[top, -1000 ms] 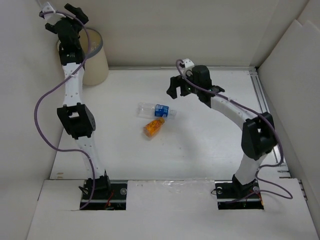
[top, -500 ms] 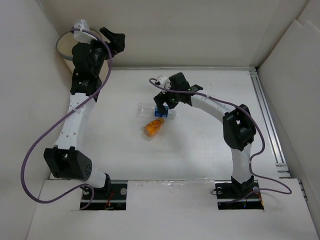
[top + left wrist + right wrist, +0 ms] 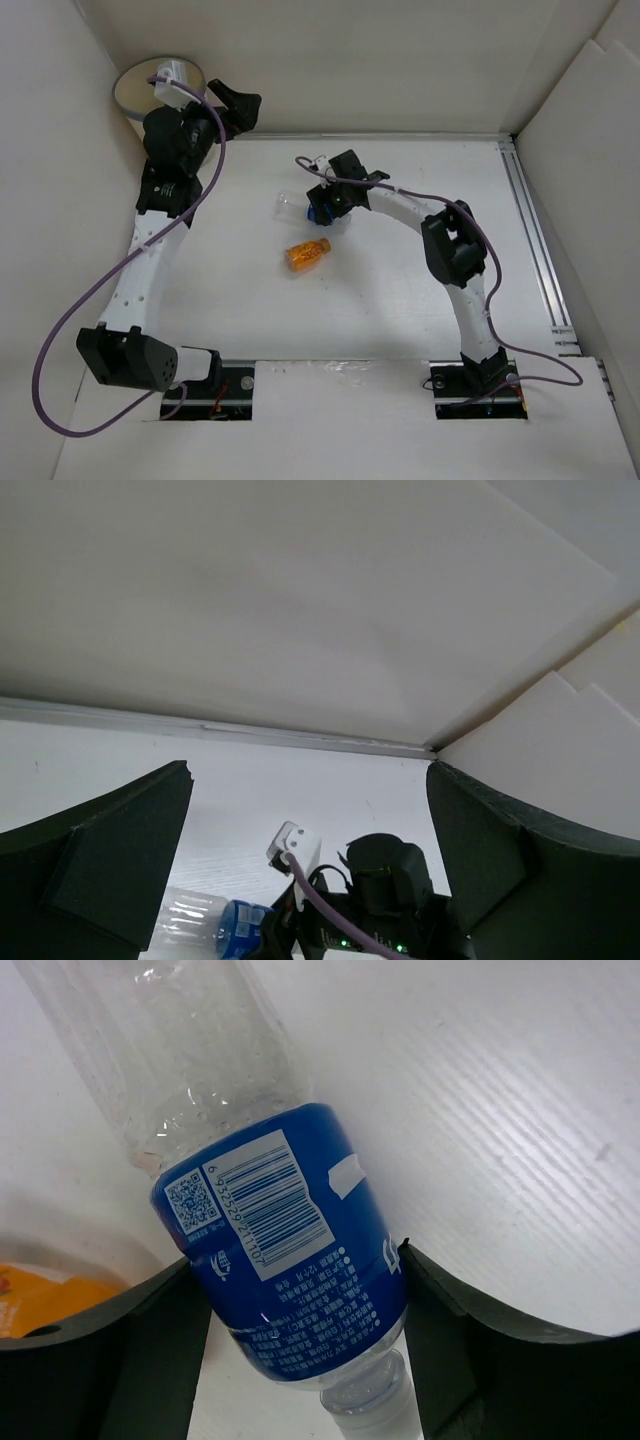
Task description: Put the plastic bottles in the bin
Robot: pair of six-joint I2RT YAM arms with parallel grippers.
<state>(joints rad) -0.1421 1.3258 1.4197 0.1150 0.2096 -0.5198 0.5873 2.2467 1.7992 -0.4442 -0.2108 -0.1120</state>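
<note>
A clear blue-labelled plastic bottle [image 3: 300, 207] lies on its side mid-table. My right gripper [image 3: 326, 203] is down over it, gripping it, with a finger on each side of the label. In the right wrist view the bottle [image 3: 280, 1260] fills the gap of the gripper [image 3: 300, 1290], and both fingers reach the label's edges. An orange-filled bottle [image 3: 307, 254] lies just nearer, and shows in the right wrist view [image 3: 50, 1300]. My left gripper [image 3: 237, 106] is open and empty, held high beside the cream bin [image 3: 125, 88] in the far left corner. In the left wrist view the gripper [image 3: 308, 770] looks across at the back wall.
White walls close the table at the back, left and right. A metal rail [image 3: 530, 240] runs along the right side. The left arm's purple cable [image 3: 70, 300] loops out on the left.
My right gripper has reached left and come down around the blue-labelled bottle. My left gripper has swung right, away from over the bin, and its elbow has dropped toward the base.
</note>
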